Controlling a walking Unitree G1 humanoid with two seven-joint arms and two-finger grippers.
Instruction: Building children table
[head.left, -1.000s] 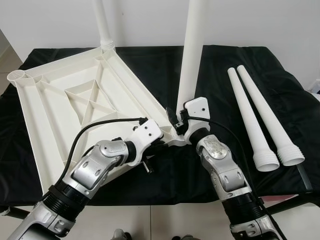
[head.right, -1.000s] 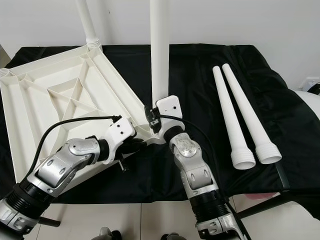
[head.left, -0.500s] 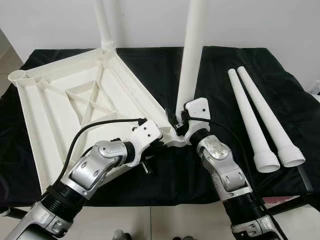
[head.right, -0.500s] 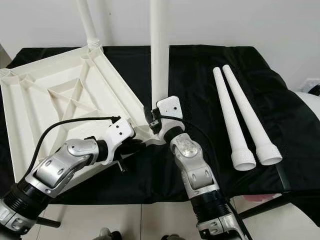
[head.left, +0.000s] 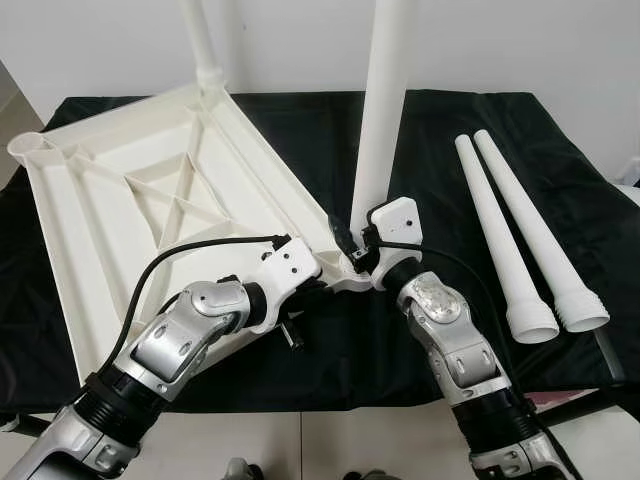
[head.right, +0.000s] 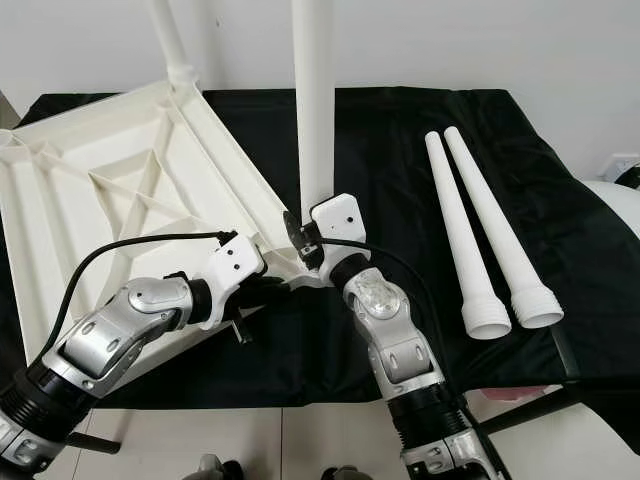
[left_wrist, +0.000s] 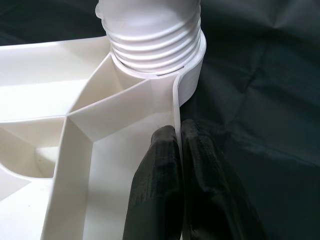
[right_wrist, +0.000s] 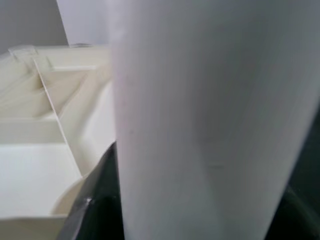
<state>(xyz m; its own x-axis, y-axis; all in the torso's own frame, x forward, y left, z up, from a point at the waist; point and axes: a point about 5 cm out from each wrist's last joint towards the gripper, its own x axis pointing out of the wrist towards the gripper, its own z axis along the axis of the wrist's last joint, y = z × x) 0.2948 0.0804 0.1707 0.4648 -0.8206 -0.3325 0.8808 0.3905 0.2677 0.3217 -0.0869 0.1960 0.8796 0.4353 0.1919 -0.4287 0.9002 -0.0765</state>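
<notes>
A white ribbed tabletop (head.left: 110, 170) lies upside down on the black-covered table. One white leg (head.left: 197, 40) stands in its far corner. A second leg (head.left: 385, 100) stands upright in the near corner socket, its threaded end (left_wrist: 150, 40) seated in the collar. My right gripper (head.left: 352, 250) is shut around this leg just above the socket, and the leg (right_wrist: 200, 125) looms close in the right wrist view. My left gripper (left_wrist: 179, 132) is shut on the tabletop's thin rim right beside that socket, one finger on each side of the rim.
Two loose white legs (head.left: 503, 235) (head.left: 545, 230) lie side by side on the cloth at the right, wide threaded ends toward me. An open corner socket (head.left: 25, 145) sits at the tabletop's far left. Black cloth (head.left: 330, 340) shows along the table's front edge.
The tabletop has turned slightly: its far-left corner and the far leg have shifted left and back. Both grippers keep their hold, and the loose legs have not moved.
</notes>
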